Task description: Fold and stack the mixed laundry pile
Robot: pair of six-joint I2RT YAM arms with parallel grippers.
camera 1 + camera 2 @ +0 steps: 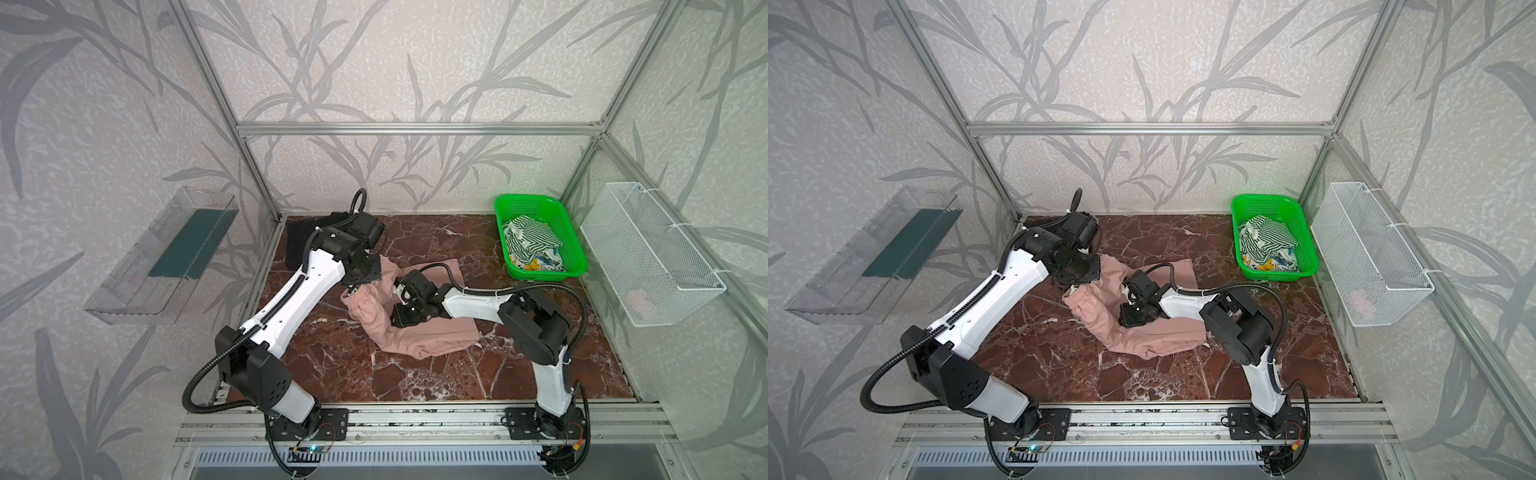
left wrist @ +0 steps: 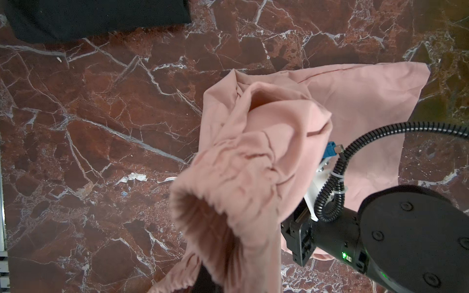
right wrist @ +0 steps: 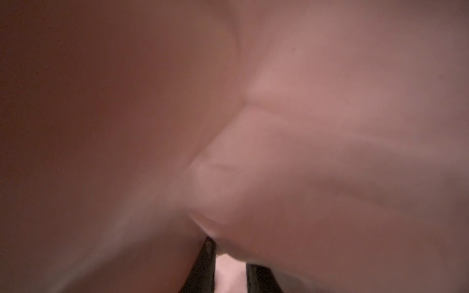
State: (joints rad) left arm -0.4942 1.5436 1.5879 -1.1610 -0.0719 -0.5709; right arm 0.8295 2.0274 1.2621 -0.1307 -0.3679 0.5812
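Right wrist: pink shorts (image 3: 304, 126) between jaws

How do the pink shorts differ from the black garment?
The pink shorts sit mid-table, rumpled, waistband held up by the left gripper; the black garment lies flat with no gripper on it. The shorts show almost fully; the black garment is half hidden behind the left arm. Both lie outside the green basket.

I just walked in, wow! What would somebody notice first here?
The pink shorts sprawl mid-table on the red marble, their waistband lifted by the jaws of the left arm while the right arm leans in close. Then the bright green basket in the far right corner, holding striped cloth.
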